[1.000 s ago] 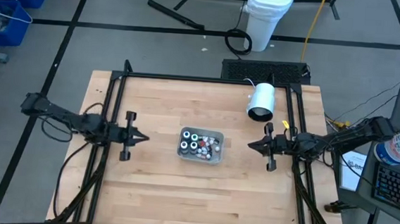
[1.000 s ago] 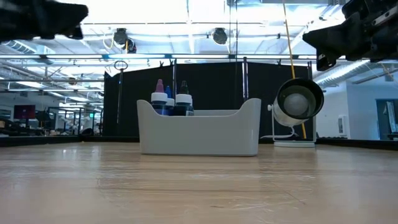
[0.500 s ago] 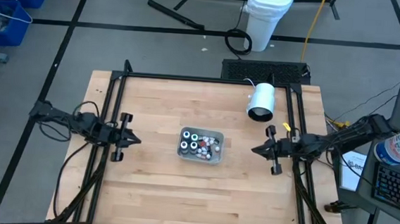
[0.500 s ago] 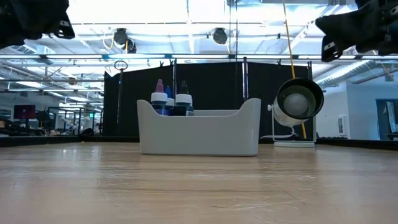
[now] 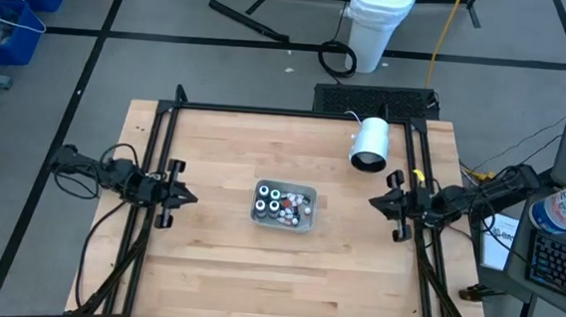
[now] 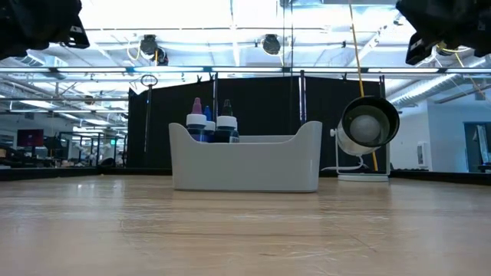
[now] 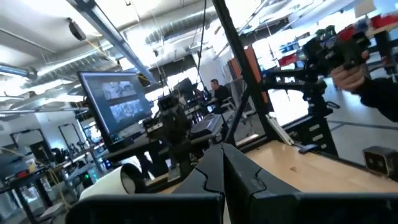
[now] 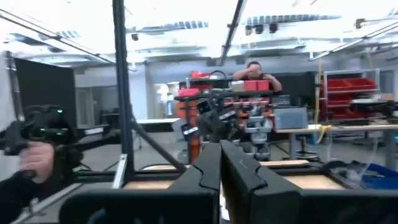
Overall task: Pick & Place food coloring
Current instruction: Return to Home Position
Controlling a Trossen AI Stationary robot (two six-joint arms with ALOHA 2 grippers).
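Where the middle of the wooden table point(image 5: 255, 276) lay, the food coloring point(image 5: 278, 205) was gathered: a cluster of tiny bottles, a few standing and the rest lying in a jumble inside the gray bin point(image 5: 307, 223). From above, their round tops read white, teal and dark, with a touch of red. At table height, white caps and pink, blue and dark tips point(image 6: 207, 121) rose above the bin's pale rim point(image 6: 245, 162), toward its one end.

Item, left gripper point(image 5: 186, 197): off to the bin's left, well apart from it and pointing toward it. The left wrist view showed its fingers point(image 7: 208, 171) pressed together, with nothing between them.

Item, right gripper point(image 5: 377, 201): off to the bin's right near the table's edge frame, likewise well apart and pointing inward. The right wrist view showed its fingers point(image 8: 205, 171) closed on each other, holding nothing.

Item, large white cylinder point(image 5: 371, 145): was held up on a small stand on the table's far right part, its open end turned toward the near side point(image 6: 370, 123).

Item, white bucket point(image 5: 380, 15): stood on the floor beyond the table.

Item, person's hand point(image 8: 37, 158): gripped a dark handle in the room beyond.

Item, seated person point(image 8: 253, 71): farther back, among benches.
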